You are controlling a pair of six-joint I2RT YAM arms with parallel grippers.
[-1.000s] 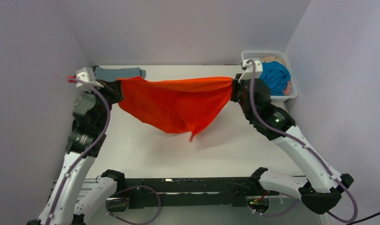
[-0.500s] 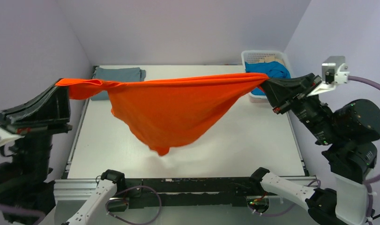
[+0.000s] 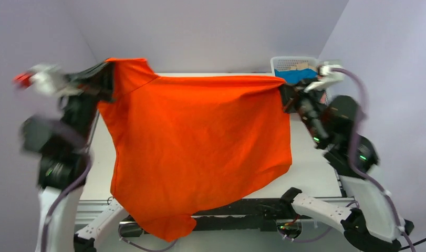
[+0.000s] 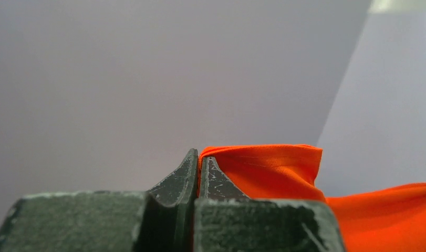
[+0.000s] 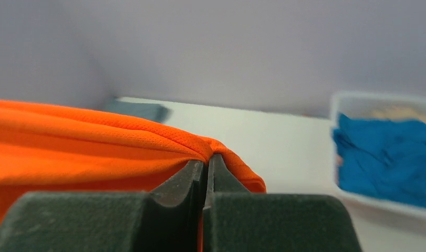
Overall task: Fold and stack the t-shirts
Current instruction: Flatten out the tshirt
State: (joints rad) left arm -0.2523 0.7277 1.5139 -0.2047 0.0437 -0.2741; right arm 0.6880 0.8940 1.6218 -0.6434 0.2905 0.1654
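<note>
The orange t-shirt [image 3: 200, 142] hangs spread wide in the air between both grippers, high above the table, and hides most of it. My left gripper [image 3: 108, 71] is shut on its upper left corner; the wrist view shows the fabric [image 4: 268, 168] pinched between the closed fingers [image 4: 199, 157]. My right gripper [image 3: 283, 90] is shut on the upper right corner, cloth [image 5: 95, 142] clamped at the fingertips [image 5: 206, 160]. The turquoise-blue t-shirt [image 3: 300, 76] lies in the basket; it also shows in the right wrist view [image 5: 389, 157]. The grey-blue t-shirt [image 5: 139, 110] lies folded at the table's far left.
The white lattice basket [image 3: 289, 63] stands at the far right corner of the table [image 3: 315, 157]. Walls close in on the left, back and right. The black rail [image 3: 242, 210] with the arm bases runs along the near edge.
Both arms swung the orange shirt up and toward the camera; it billowed from a sagging bunch into a broad sheet. The left arm is blurred with motion. Both grips held.
</note>
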